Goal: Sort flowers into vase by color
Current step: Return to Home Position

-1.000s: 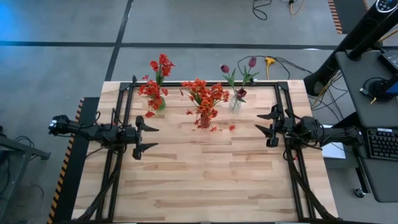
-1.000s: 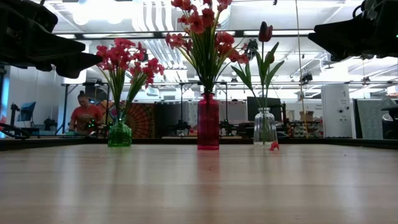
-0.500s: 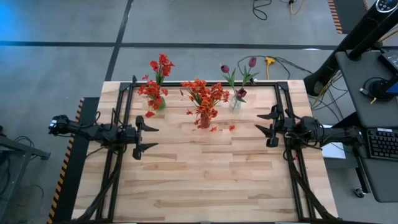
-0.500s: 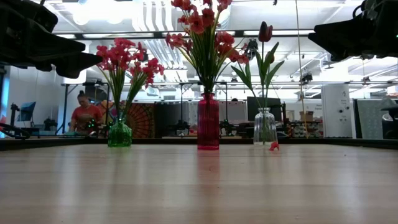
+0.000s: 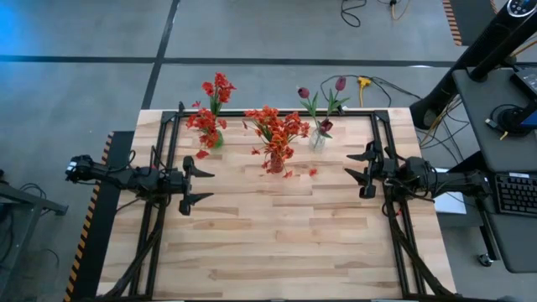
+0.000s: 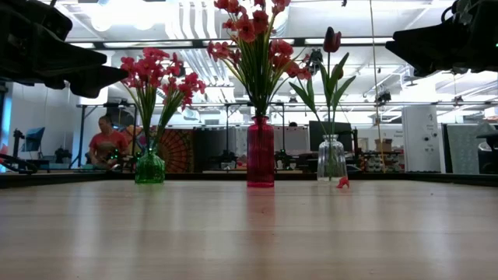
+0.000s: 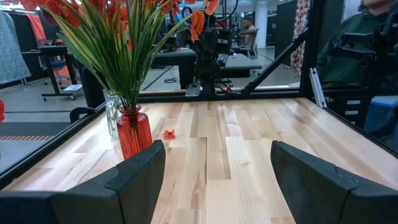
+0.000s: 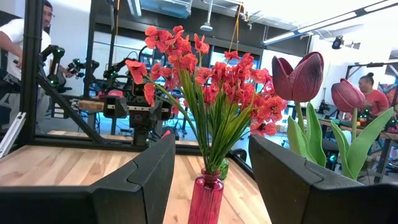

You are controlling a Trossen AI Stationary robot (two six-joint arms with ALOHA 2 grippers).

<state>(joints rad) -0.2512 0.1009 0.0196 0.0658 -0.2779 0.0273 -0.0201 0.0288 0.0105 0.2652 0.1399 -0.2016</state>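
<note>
One counter [image 5: 277,243] carries three vases: the red vase [image 5: 276,162], a green vase [image 5: 216,141] on its left-arm side and a clear vase [image 5: 316,141] on its right-arm side. All hold the flowers [image 5: 273,126], which are too bunched to count in the red and green vases. The two tools, left tool [image 5: 204,185] and right tool [image 5: 358,173], flank the red vase well apart, spread and empty; a stray arm swing could snag blooms and tip a vase.

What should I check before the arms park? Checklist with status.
1. Left claw open, holding nothing: ok.
2. Right claw open, holding nothing: ok.
3. Green vase upright, red flowers in it: ok.
4. Red vase upright, orange-red flowers in it: ok.
5. Clear vase upright, maroon tulips in it: ok.
6. Table free of debris: not ok, loose petals lie near the red vase.
</note>
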